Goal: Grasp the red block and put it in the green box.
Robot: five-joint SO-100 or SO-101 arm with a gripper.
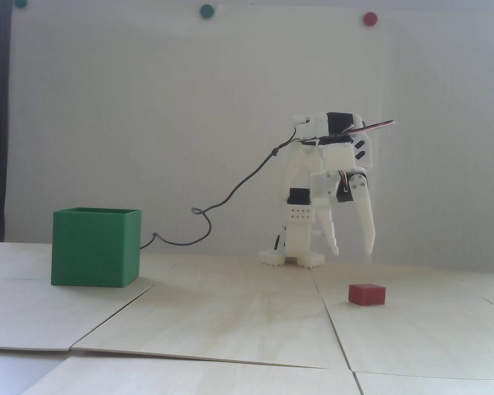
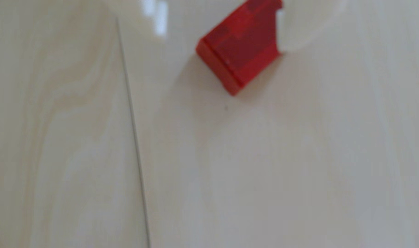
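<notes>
In the fixed view, a green dot [image 1: 21, 3] is cut by the upper left edge of the frame, on the pale wall [image 1: 148, 103]. Below it, at the lower left, the box [image 1: 94, 249] is seen standing upright on the light wooden table [image 1: 230, 321], its open top level and nothing visible inside from this low angle. A dark cable [image 1: 230, 193] is seen running from behind the box's right side, looping upward to the arm [image 1: 325, 164]. A second green dot [image 1: 206, 10] is set at top centre, and a red dot [image 1: 370, 18] further right.

Right of centre, the white arm is seen bent over, its base [image 1: 292, 259] planted on the table. The gripper [image 1: 352, 251] is pointed downward with its two fingers [image 1: 368, 222] spread well apart and nothing between them; the tips are held above the table.

The block [image 1: 367, 294] is seen lying flat on the table at the lower right of the frame, below the gripper and apart from it, well away from the box.

In the wrist view, which is blurred, a thin seam [image 2: 132, 124] between table boards is seen running from the upper left down to the bottom centre. The block [image 2: 239, 47] is found at the upper centre-right, turned at an angle, its upper right corner covered by a blurred white shape [image 2: 306, 23] that cannot be identified with certainty.
</notes>
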